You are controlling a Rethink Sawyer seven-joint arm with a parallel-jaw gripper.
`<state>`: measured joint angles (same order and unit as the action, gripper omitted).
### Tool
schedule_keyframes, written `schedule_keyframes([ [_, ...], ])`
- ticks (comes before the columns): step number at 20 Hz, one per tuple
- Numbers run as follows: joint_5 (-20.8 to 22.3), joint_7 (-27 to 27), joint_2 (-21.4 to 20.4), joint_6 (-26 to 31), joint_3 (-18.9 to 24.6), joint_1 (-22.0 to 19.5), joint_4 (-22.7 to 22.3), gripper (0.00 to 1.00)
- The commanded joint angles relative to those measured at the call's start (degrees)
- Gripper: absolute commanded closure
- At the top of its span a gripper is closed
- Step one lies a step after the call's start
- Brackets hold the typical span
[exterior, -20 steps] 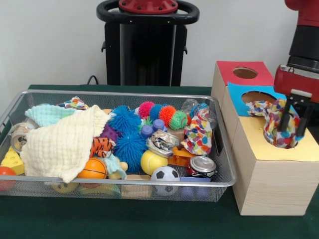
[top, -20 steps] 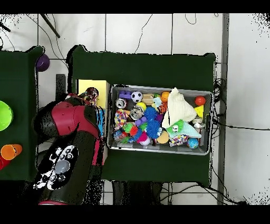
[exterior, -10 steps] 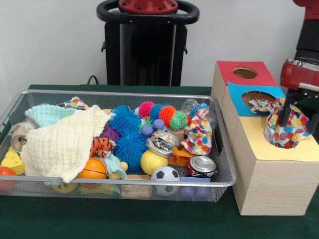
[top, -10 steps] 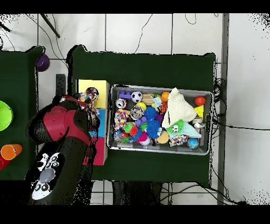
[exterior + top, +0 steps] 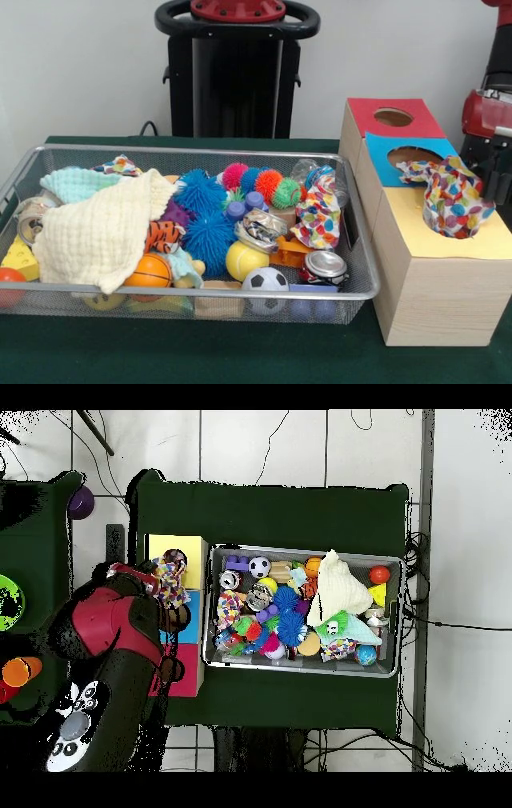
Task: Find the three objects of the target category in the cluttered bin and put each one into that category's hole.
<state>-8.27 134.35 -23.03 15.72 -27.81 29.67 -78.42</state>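
Tool (image 5: 490, 156) at the right edge of the front view, just beside the wooden box (image 5: 428, 280), clear of the cloth. Can't tell if it's open or closed; only a dark part under the red arm (image 5: 105, 634) shows.

Polka-dot cloth (image 5: 450, 196) sits half in the hole of the yellow panel (image 5: 416, 220), bunched upright, one flap draped toward the blue panel (image 5: 384, 164). Overhead confirms: cloth at the yellow hole, trailing onto the blue. The blue panel's hole (image 5: 414, 154) is partly covered by that flap. Red panel (image 5: 392, 118) furthest back, its hole uncovered.

Wire mesh bin (image 5: 192, 300) just left of the box on the green surface (image 5: 240, 356). Second polka-dot cloth (image 5: 318, 212) hangs at the bin's right end, near the crushed can (image 5: 260, 228) and another can (image 5: 324, 266). Cream muslin cloth (image 5: 100, 232) covers much of the left half, mint knitted cloth (image 5: 72, 184) behind it. Also in there: blue spiky balls (image 5: 204, 212), pink and orange spiky balls (image 5: 252, 180), tiger toy (image 5: 164, 234), yellow ball (image 5: 244, 260), mini soccer ball (image 5: 265, 282), mini basketball (image 5: 148, 272).
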Motion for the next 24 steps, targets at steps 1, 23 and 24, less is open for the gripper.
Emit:
schedule_keyframes([
  [1,0.8,7.8,3.0,-4.0,1.4,-0.4,-1.4,1.00],
  [23,-0.6,8.2,2.3,-3.7,0.4,0.8,-2.4,0.00],
  [24,-0.7,8.3,2.3,-3.6,0.4,0.9,-2.5,0.00],
])
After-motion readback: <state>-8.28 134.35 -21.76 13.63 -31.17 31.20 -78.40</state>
